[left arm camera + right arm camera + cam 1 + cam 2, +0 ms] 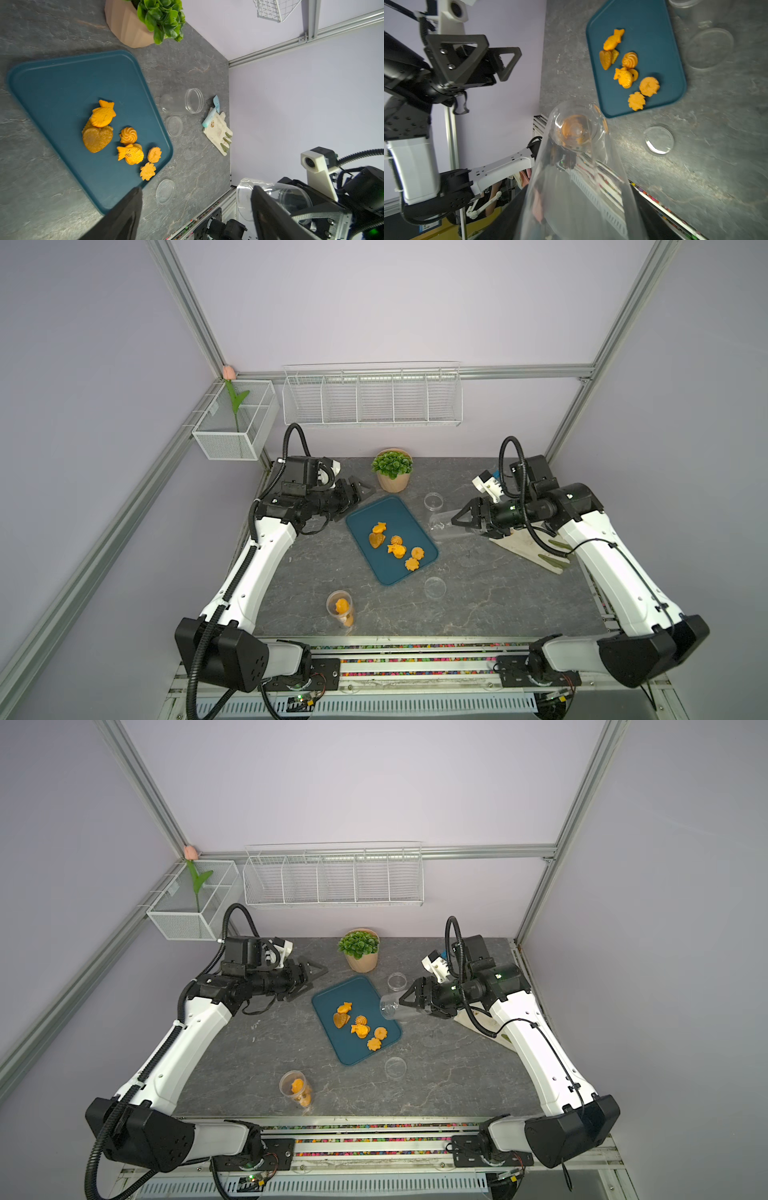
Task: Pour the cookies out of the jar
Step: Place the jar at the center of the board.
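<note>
Several cookies [397, 549] lie on the blue tray [374, 564]. Our right gripper [457, 522] pinches a see-through jar [436, 526] on its side (we think it is empty). More cookies wait in the standing jar [341, 610] at the front of the table [478, 605], nearer our left gripper [363, 497], which is spread wide.

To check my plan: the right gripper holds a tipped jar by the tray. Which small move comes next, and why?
Probably the right gripper should set its jar down beside the tray: it looks empty, cookies lie on the tray, a front jar holds more.
</note>
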`<state>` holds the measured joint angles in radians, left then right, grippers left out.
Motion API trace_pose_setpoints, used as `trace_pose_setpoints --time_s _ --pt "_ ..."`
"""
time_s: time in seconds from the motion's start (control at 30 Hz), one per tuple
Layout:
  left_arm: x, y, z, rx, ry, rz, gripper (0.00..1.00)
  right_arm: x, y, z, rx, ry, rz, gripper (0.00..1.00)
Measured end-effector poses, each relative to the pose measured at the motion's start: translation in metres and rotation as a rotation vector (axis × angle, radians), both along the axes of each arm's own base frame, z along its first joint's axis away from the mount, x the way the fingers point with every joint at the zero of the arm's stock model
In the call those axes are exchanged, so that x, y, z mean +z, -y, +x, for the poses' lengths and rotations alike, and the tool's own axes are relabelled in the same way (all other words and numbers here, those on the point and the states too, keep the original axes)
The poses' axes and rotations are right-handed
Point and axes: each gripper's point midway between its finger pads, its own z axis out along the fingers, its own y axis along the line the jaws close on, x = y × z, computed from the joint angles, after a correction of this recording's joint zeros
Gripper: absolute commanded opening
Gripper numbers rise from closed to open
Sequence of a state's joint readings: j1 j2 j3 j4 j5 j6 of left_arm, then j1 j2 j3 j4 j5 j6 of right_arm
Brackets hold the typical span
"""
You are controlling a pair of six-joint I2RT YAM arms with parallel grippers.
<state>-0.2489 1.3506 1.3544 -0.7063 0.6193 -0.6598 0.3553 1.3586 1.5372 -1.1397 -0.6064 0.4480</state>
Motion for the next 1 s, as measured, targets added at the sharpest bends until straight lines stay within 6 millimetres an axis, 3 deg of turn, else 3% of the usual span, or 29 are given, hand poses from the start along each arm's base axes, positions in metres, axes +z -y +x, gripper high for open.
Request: trace_pose_setpoints --time_s 0.4,0.67,1.0 --pt "-0.012 -0.006 -0.006 -0.014 -0.03 0.045 0.82 -0.026 0.029 -0.029 0.0 -0.068 -0.253 0.69" --pt "-0.012 -0.006 -0.009 -0.015 -0.034 0.048 0.82 -0.03 0.026 -0.037 0.049 -0.063 -0.352 0.68" --pt "-0.006 -0.009 -0.019 -0.015 -0.02 0.045 0.82 -0.045 0.017 -0.035 0.118 -0.072 -0.497 0.68"
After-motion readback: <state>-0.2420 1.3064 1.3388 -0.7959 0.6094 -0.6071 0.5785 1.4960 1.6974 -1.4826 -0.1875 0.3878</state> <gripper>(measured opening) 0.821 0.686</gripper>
